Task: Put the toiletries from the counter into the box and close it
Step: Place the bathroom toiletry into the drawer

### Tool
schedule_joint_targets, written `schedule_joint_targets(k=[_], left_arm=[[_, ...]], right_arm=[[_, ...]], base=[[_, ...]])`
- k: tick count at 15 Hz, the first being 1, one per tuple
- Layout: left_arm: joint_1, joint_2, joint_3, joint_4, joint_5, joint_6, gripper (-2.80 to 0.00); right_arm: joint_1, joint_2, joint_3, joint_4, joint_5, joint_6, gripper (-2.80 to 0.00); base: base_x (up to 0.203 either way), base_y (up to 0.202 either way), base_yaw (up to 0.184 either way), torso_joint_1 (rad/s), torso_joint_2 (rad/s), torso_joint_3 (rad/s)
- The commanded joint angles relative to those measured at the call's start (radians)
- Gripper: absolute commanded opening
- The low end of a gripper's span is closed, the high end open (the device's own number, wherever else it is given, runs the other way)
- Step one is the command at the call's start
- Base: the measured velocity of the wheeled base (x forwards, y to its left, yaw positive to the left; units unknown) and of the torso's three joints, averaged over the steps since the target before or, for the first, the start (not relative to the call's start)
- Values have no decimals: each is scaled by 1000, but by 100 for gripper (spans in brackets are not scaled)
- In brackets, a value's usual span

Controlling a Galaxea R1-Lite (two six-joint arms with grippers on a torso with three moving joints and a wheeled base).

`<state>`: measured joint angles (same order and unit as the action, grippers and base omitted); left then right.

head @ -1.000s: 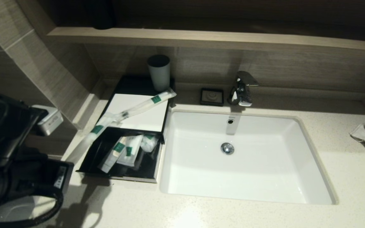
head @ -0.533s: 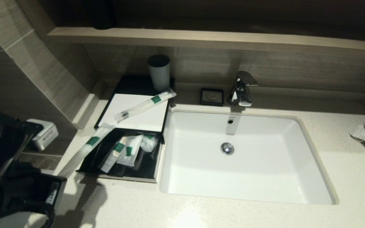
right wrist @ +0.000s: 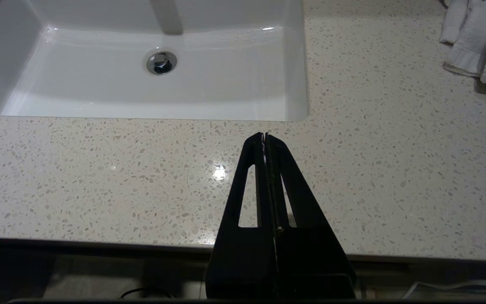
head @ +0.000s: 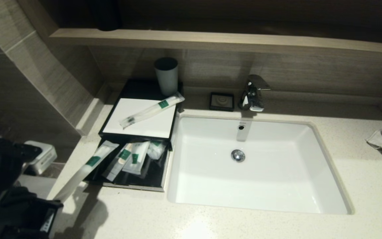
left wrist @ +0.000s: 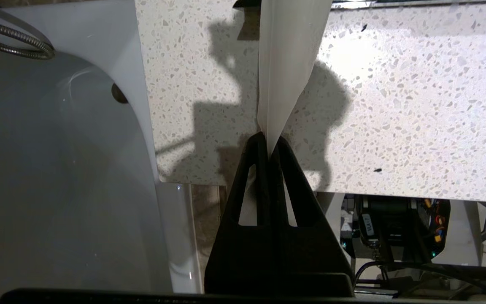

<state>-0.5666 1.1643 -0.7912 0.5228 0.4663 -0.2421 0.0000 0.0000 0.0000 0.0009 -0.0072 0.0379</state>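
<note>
Pulling: left gripper [left wrist: 269, 141], clamped on long packet [head: 84, 167], has dragged it back off the box [head: 138, 131].
Meaning: packet not yet in the drawer.
Right gripper [right wrist: 265, 139]: together, parked.

No readable text anywhere. Green labels on packets [head: 134, 158] in drawer and on long packet [head: 153, 110] atop box [head: 138, 132]: print too small to make out. White sticker on robot part [left wrist: 367, 223] behind left jaws: characters unclear.
</note>
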Motion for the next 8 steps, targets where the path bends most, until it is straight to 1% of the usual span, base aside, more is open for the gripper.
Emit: schedule_joint_targets(k=[1,8], left_arm=[[1,3,16,2,3,0,-280],[1,75,-8,-20,2,-1,-280]], right_arm=[[0,2,0,1,0,0,-280],[0,0,0,1,0,0,-280]], base=[[0,0,0,0,0,0],[0,0,0,0,0,0]])
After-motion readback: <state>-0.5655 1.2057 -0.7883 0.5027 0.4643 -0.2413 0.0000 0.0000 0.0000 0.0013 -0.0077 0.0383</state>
